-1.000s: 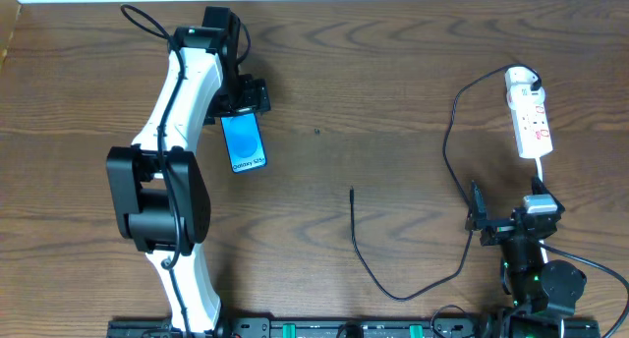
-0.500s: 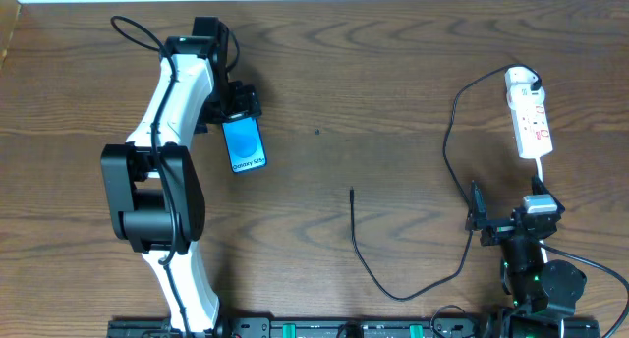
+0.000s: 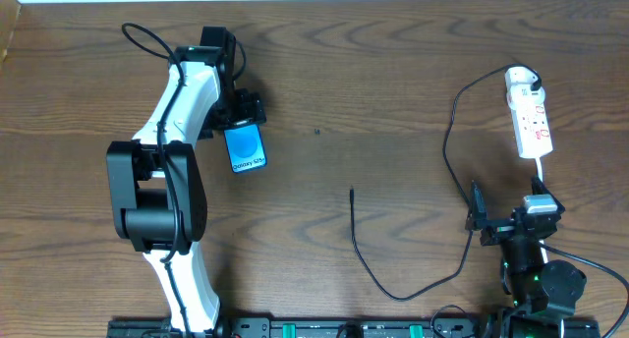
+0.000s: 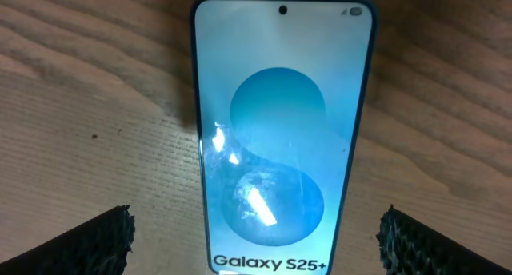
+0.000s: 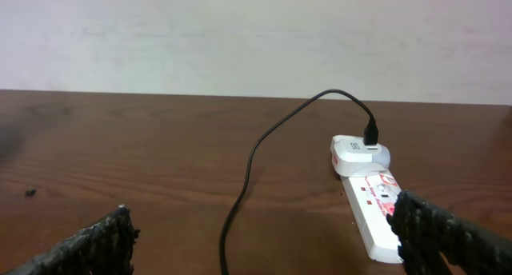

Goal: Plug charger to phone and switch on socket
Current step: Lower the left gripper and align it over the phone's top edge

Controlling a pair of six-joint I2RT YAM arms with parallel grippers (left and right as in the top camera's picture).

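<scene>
The phone [image 3: 247, 147] lies flat on the table at the left, blue screen up, reading "Galaxy S25+"; it fills the left wrist view [image 4: 280, 131]. My left gripper [image 3: 243, 110] is open over the phone's far end, its fingers [image 4: 256, 243] wide on either side and apart from it. The charger's thin black cable [image 3: 447, 132] runs from its white adapter [image 3: 521, 80], plugged in the white socket strip [image 3: 534, 125], down to a loose plug tip [image 3: 352, 192] mid-table. My right gripper [image 3: 511, 220] is open and empty near the front right, facing the strip [image 5: 376, 211] and the cable [image 5: 248, 171].
A small dark speck [image 3: 316, 133] lies on the wood between phone and cable. The table's back edge meets a white wall [image 5: 256, 35]. The arm bases and a black rail [image 3: 324, 328] line the front edge.
My left arm has shifted slightly over the phone's far end, first left, then back right. The phone, cable, strip and right arm have not moved.
</scene>
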